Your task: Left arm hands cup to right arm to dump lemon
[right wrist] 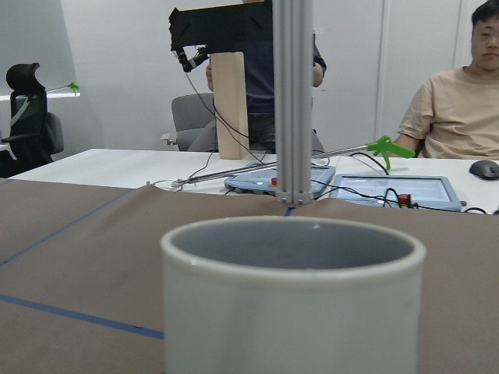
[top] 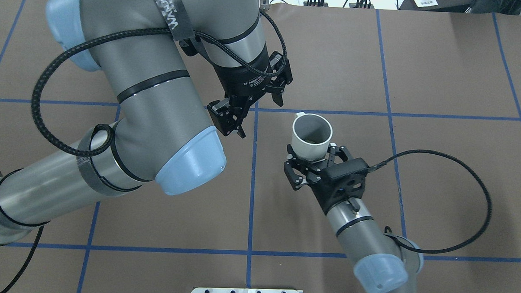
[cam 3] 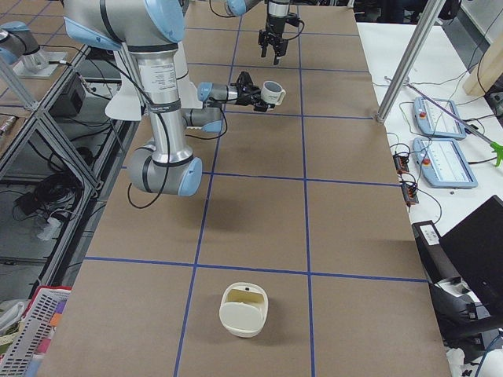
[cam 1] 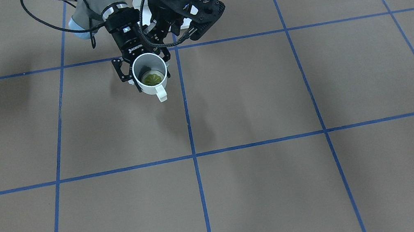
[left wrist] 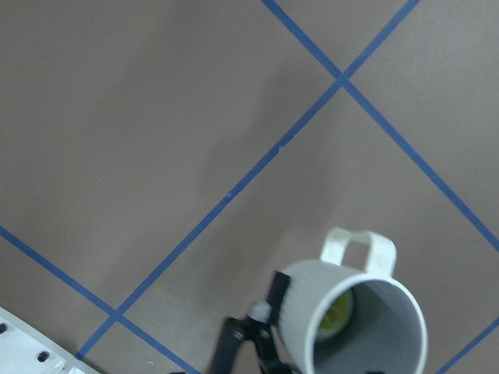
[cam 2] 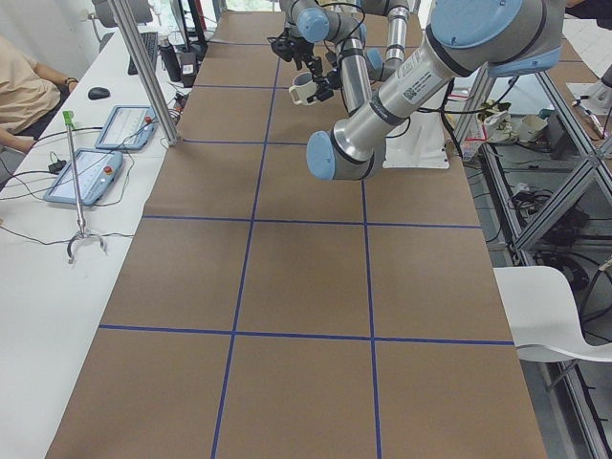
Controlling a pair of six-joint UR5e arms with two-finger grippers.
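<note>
The white cup (cam 1: 150,75) hangs above the table, tipped with its mouth and handle towards the front camera. My right gripper (top: 314,156) is shut on its lower body. The yellow-green lemon (cam 1: 152,78) lies at the bottom inside. My left gripper (top: 256,111) hovers open and empty just left of the cup, apart from it. In the left wrist view the cup (left wrist: 355,323) and the lemon (left wrist: 337,312) sit at the lower right. In the right wrist view the cup (right wrist: 292,296) fills the foreground.
Blue tape lines (cam 1: 186,107) divide the brown table into squares. A white container (cam 3: 244,310) stands on the table towards the robot's right end. Operators' desks with tablets (cam 3: 444,161) run along the far side, where people sit.
</note>
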